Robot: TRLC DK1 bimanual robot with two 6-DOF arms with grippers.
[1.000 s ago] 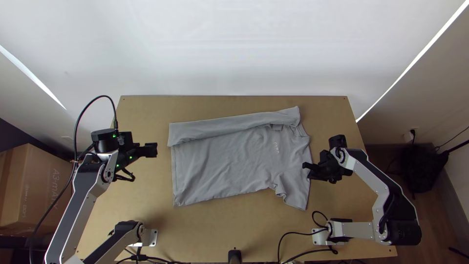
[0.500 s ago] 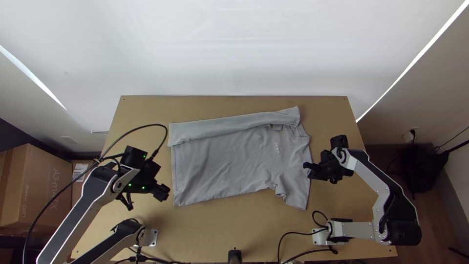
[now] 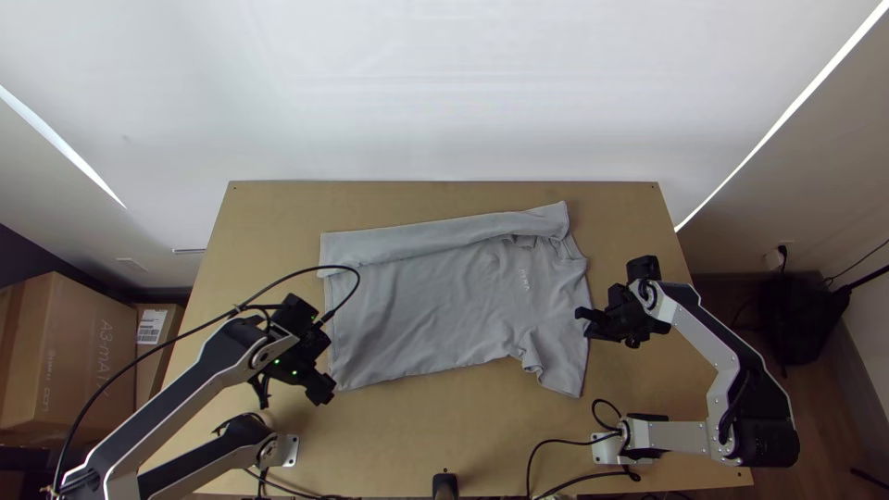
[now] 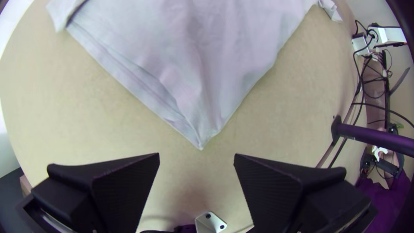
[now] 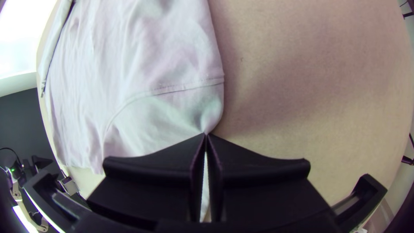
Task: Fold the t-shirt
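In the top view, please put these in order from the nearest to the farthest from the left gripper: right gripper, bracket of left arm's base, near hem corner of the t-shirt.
1. Near hem corner of the t-shirt, just beyond the left gripper's fingertips.
2. Bracket of left arm's base, on the table's near side.
3. Right gripper, at the sleeve end.

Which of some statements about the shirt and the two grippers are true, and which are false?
1. The right gripper pinches the shirt. True.
2. The left gripper holds a corner of the shirt. False: it is open, just off a corner.
3. The shirt lies fully spread out. False: its far side is folded over.
4. The shirt lies on a wooden table. True.
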